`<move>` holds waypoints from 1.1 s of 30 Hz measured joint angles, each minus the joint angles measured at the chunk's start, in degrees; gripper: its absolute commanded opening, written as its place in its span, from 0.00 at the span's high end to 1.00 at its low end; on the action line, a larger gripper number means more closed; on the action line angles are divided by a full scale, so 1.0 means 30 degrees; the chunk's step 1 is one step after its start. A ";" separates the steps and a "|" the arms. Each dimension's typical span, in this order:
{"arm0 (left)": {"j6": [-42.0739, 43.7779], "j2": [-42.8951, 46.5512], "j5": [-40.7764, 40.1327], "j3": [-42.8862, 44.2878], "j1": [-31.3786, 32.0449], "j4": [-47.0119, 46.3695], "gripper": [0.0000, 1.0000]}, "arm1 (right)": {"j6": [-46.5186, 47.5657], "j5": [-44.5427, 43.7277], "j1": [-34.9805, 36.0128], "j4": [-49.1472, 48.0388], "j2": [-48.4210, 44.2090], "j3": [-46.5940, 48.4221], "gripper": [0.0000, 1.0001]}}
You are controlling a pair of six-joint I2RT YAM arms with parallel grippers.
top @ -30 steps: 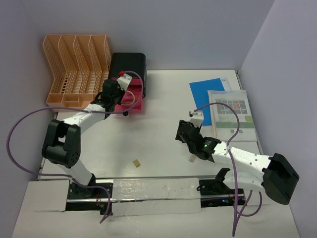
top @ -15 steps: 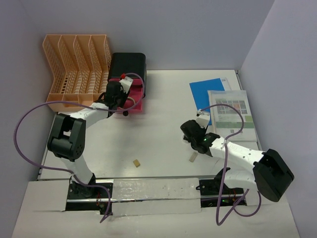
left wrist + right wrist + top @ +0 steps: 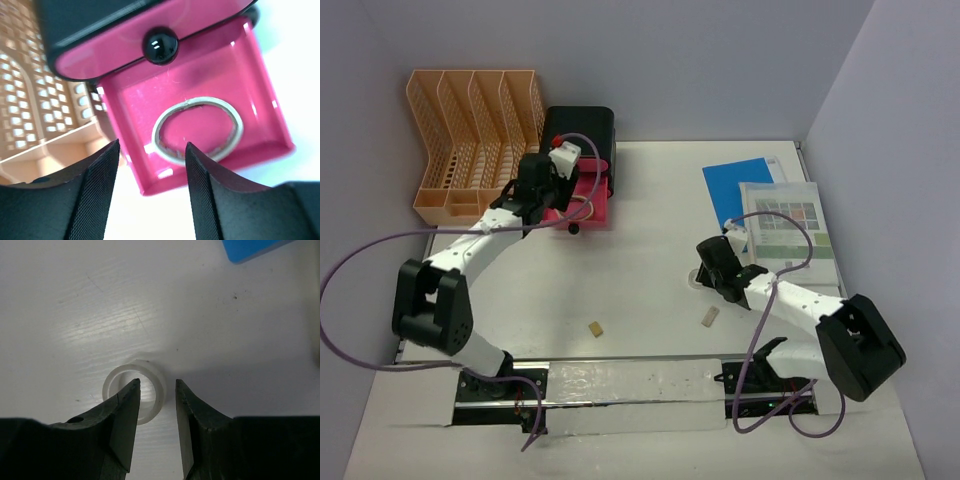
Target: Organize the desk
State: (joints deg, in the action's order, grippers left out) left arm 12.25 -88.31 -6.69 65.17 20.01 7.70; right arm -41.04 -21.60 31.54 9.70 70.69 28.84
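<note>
The white desk (image 3: 640, 230) holds everything. My left gripper (image 3: 535, 190) hovers open just in front of the pulled-out pink drawer (image 3: 260, 115). Its fingertips are empty in the left wrist view (image 3: 152, 146). A pale rubber band (image 3: 200, 102) lies flat in that drawer. My right gripper (image 3: 708, 268) is down at the desk over a white tape ring (image 3: 159, 390). One finger sits inside the ring's hole and the other outside, with the right gripper (image 3: 157, 382) open and a gap still showing beside the ring's wall.
A black box (image 3: 578, 135) with pink drawers stands beside the peach file rack (image 3: 470, 140) at the back left. A blue notebook (image 3: 740, 188) and a printed booklet (image 3: 785, 235) lie at the right. A tan block (image 3: 594, 328) and a small beige piece (image 3: 709, 317) lie near the front.
My left gripper has opened over the drawer and drawn back a little. The right gripper has dropped onto the white ring and its jaws have narrowed.
</note>
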 measured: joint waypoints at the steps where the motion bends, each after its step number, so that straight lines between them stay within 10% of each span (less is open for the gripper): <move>1: 0.0021 0.0599 0.0158 -0.0013 -0.0075 0.0325 0.37 | 0.0015 0.0168 -0.0098 -0.0015 0.0360 0.0035 0.59; 9: 0.0487 0.5565 0.1902 -0.1848 -0.3054 0.1824 0.34 | 0.0249 0.0906 -0.0280 0.0058 0.1736 0.0594 0.99; 18: 0.1559 0.8984 0.3667 -0.5489 -0.8458 0.2872 0.33 | 0.1547 0.0683 0.0734 0.0935 0.2350 0.3551 1.00; 33: 0.0894 1.0344 0.6083 -0.8378 -1.1587 0.3061 0.33 | 0.6544 -0.2182 0.6608 -0.3600 1.4134 2.1843 1.00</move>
State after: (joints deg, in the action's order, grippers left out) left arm 14.93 -57.27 11.56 40.03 -14.75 16.89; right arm -21.41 -28.15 51.36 -1.10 113.09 94.37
